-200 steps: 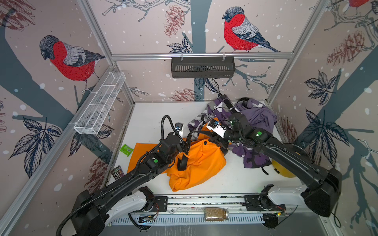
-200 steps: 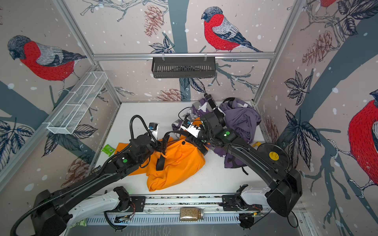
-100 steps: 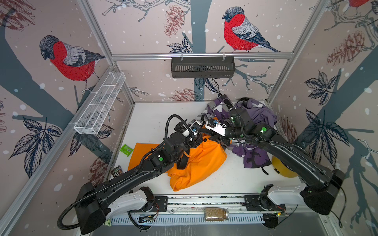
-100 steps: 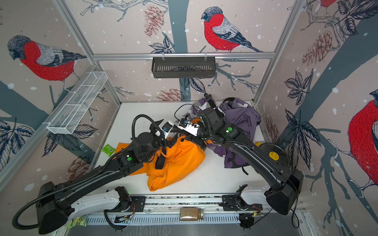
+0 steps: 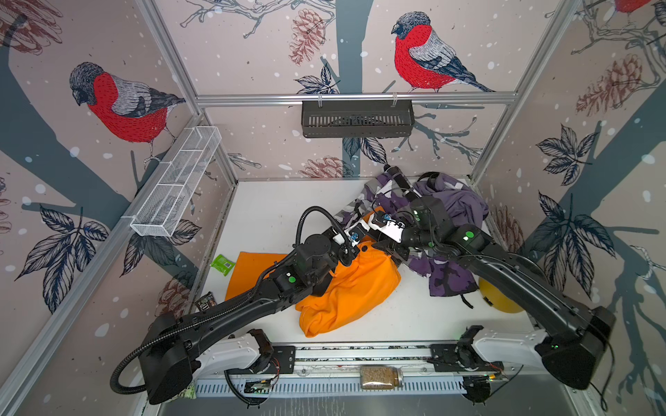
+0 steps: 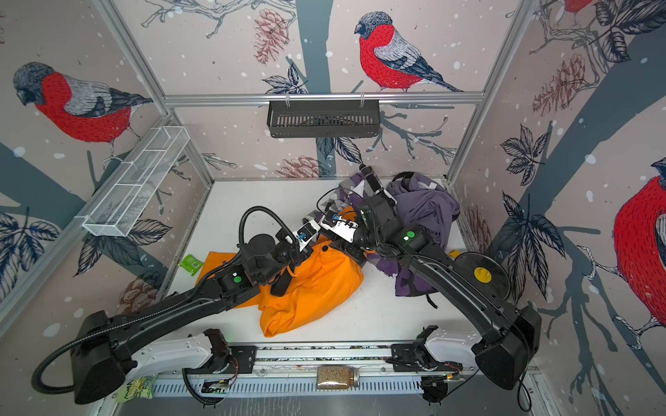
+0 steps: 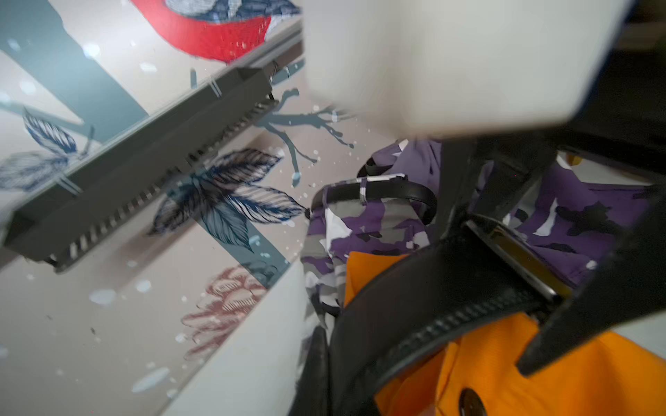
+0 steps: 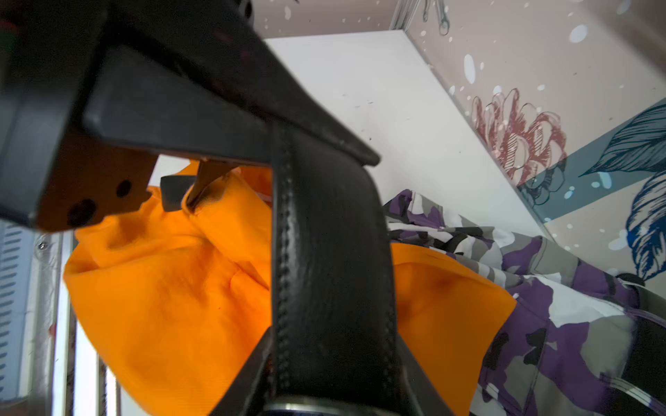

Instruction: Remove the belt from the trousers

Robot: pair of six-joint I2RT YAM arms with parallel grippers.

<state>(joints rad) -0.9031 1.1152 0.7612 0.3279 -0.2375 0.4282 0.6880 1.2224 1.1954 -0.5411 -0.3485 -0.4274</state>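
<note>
The black belt (image 8: 324,252) is still with the orange trousers (image 5: 353,288) at mid-table. Our right gripper (image 5: 387,248) clamps the strap and our left gripper (image 5: 367,230) is closed beside the buckle, we judge to draw it out. Around lie the white table (image 5: 274,216), purple camouflage clothes (image 5: 447,273) and bird-printed walls.

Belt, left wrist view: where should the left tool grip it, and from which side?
Likely the flat belt strap just behind the buckle, pinched across its two faces from the edge over the orange trousers: it arches clear of the cloth there, thin and bare.
</note>
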